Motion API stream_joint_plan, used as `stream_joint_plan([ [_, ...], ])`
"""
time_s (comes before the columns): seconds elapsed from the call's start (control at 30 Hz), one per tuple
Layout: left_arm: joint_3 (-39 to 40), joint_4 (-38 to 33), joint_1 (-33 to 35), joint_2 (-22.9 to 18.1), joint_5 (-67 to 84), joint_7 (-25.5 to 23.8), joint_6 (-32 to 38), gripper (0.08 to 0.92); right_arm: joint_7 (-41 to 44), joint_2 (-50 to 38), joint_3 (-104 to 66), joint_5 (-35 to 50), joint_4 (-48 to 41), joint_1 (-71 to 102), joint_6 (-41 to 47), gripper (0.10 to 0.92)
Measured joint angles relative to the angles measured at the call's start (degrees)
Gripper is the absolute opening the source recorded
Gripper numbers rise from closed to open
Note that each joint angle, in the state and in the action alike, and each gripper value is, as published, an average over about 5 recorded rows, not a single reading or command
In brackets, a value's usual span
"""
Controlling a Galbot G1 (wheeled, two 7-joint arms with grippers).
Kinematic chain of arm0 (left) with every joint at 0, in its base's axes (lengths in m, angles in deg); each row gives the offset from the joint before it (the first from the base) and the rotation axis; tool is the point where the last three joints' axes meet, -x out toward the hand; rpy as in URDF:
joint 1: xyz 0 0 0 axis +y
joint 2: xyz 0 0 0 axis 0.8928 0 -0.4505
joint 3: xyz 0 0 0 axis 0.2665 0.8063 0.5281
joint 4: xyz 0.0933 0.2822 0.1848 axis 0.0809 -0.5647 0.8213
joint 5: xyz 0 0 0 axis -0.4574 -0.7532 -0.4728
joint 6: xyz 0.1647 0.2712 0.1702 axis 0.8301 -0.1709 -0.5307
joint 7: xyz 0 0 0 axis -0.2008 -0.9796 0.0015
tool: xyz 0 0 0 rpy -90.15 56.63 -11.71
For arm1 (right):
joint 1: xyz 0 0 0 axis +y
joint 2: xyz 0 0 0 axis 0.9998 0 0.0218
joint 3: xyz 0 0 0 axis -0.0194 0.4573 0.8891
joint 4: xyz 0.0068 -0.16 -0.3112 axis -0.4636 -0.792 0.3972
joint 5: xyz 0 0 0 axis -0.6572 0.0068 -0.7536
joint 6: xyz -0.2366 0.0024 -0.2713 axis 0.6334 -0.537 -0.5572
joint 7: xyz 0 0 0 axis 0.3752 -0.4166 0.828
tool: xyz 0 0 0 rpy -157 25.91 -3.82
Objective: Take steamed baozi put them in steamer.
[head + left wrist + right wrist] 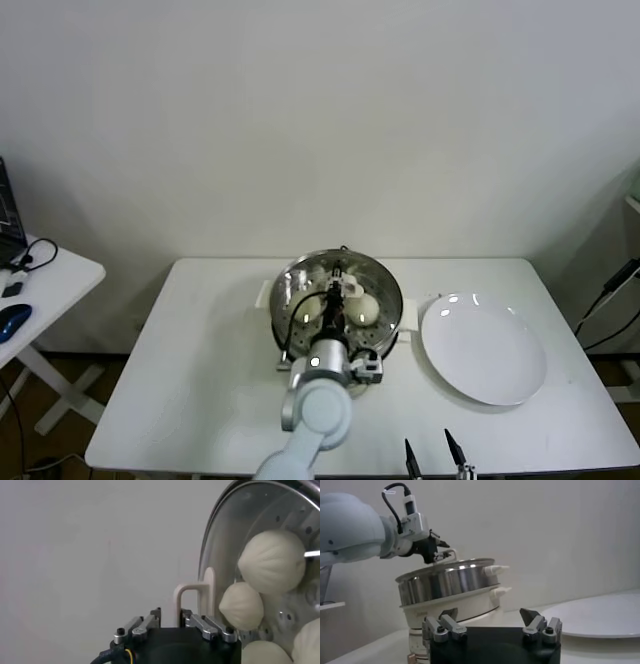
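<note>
The steamer (340, 305), a shiny steel pot on a white base with side handles, stands near the middle of the white table (200, 350), just left of a bare white plate (484, 347). A round glass lid (220, 555) sits over its rim, and the left gripper (343, 291) hangs above the pot's centre with its fingers opening around the lid's pale loop handle (192, 597), as the left wrist view shows. In the right wrist view the lid (445, 566) is seen lying flush on the steel wall's rim under the left gripper (437, 551).

Through the glass, four buns (272, 560) lie on the perforated floor inside the steamer, directly below the left gripper: one large one against the far wall, a smaller one (241, 605) beside the handle, and two more only partly in view at the frame's edge. From the head view, two of them (366, 310) show pale to either side of the arm.

The right gripper (433, 455) waits low at the table's near edge, in front of the plate and well apart from the pot, its fingers (532, 617) spread and holding nothing.
</note>
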Motion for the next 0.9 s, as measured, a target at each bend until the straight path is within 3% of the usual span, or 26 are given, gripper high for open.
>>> stream_joint_plan([
  [0.53,0.09,-3.02,1.45,0.01,0.67,-0.02,0.30,0.774,0.07,0.04,0.36,-0.47,-0.26,0.00,0.00,0.823],
  [0.63,0.10,-4.27,2.00,0.01,1.18,-0.14,0.24,0.814,0.08,0.10,0.41,-0.58,-0.48,-0.05,-0.01,0.823],
  [0.9,-0.56,-9.44,4.46,0.02,3.62,-0.49,-0.17,0.823,0.09,0.24,0.90,-1.10,-1.06,-0.33,0.07,0.823],
])
